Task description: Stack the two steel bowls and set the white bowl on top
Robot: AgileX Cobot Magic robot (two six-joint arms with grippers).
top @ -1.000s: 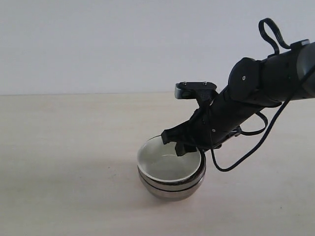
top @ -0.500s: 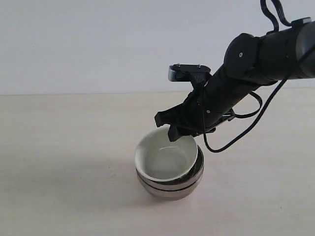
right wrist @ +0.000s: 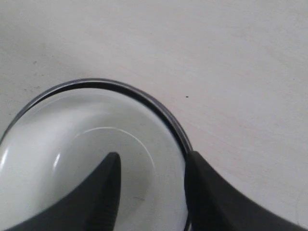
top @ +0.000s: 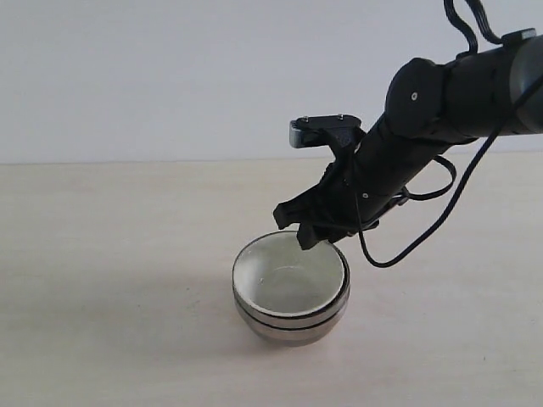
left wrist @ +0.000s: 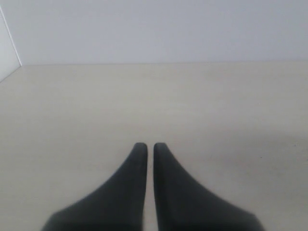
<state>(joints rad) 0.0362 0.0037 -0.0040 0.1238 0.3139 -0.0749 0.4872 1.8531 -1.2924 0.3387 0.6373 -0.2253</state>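
Spreading across the whole exterior view, the pale table (top: 102, 254) carries everything. Next in bulk, the black right arm (top: 441, 102) slants in from 2 o'clock toward the middle. Near 6 o'clock of the view's centre, the two steel bowls (top: 293, 329) sit nested on the table with a dark seam between them, and the white bowl (top: 288, 280) rests level inside the upper one. The right gripper (top: 295, 231) hangs at the white bowl's 12 o'clock rim with its claw spread, one finger over the inside, the other outside. The left gripper (left wrist: 150, 145), seen only in its wrist view, has its claw closed on nothing, above the table.
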